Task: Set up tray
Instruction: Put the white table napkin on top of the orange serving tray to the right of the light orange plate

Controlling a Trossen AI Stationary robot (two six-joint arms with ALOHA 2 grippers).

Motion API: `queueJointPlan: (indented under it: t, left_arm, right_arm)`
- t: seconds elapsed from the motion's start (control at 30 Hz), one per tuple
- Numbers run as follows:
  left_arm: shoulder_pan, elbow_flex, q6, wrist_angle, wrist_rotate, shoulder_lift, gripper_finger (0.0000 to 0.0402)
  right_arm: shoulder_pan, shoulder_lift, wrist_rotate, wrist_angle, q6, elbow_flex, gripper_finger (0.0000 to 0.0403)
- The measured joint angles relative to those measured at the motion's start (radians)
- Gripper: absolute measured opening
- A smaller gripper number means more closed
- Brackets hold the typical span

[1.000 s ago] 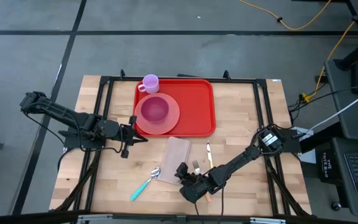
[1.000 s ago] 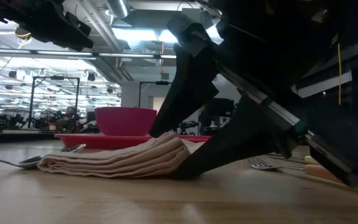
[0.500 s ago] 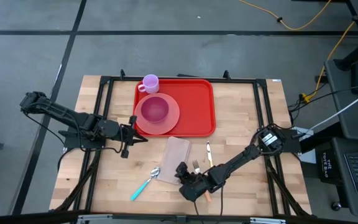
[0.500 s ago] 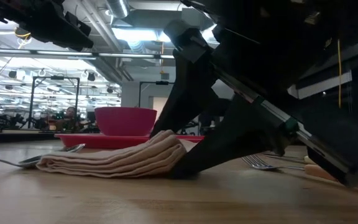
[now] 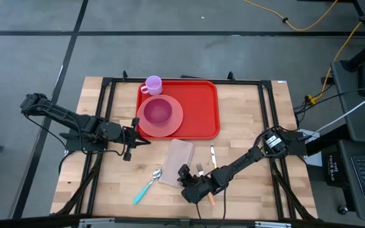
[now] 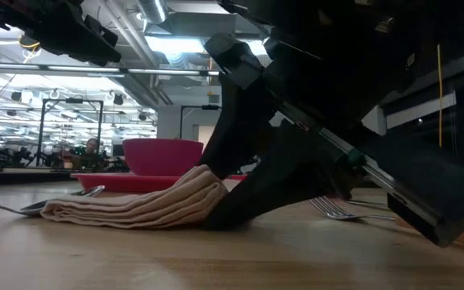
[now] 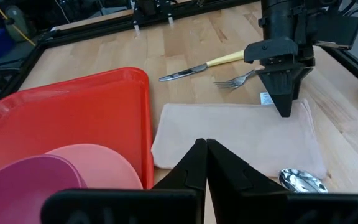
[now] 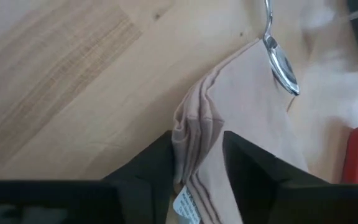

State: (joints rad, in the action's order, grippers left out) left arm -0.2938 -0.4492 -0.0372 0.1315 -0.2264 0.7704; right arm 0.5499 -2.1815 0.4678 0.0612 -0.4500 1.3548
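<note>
**Right tool narrows on the napkin's near edge**

Narrowing since a second ago, the right tool (image 5: pixel 184 178) now has its two fingers drawn in on either side of a raised fold at the near end of the beige napkin (image 5: pixel 177 161). In the right wrist view the cloth bunches up between the fingers (image 8: pixel 156 163), which touch it on both sides. From the low view the napkin (image 6: pixel 127 208) has slid a little and its pinched end stands higher than the rest, which lies flat on the desk (image 5: pixel 246 120).

On the high view's clock face, the red tray (image 5: pixel 198 107) sits at about 12 o'clock from the napkin, just beside its far end. A pink plate (image 5: pixel 173 123) lies in the tray's 9 o'clock half with a magenta bowl (image 5: pixel 158 111) on it, and a lilac cup (image 5: pixel 153 85) stands at the tray's 11 o'clock corner.

At 7 o'clock from the napkin lies a spoon (image 5: pixel 147 186) with a teal handle, its bowl touching the cloth's edge. At 4 o'clock lie a fork (image 5: pixel 199 168) and, just beyond it, a knife (image 5: pixel 212 155).

The left tool (image 5: pixel 143 142) hangs at the tray's 8 o'clock corner, fingers pressed together and holding nothing.
</note>
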Motion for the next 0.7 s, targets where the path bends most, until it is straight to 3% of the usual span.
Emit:
queueJointPlan:
  t: [0.27,0.43,0.7]
  left_arm:
    - [0.0,0.0,0.0,0.0,0.0,0.0,0.0006]
    - [0.0,0.0,0.0,0.0,0.0,0.0,0.0002]
    - [0.0,0.0,-0.001,0.0,0.0,0.0,0.0005]
  right_arm:
    - [-0.002,-0.001,-0.033,-0.002,0.021,0.0,0.0022]
    - [-0.01,-0.001,-0.033,0.0,0.127,0.0,0.0018]
    - [-0.01,0.008,-0.011,0.015,0.129,0.0,0.0017]
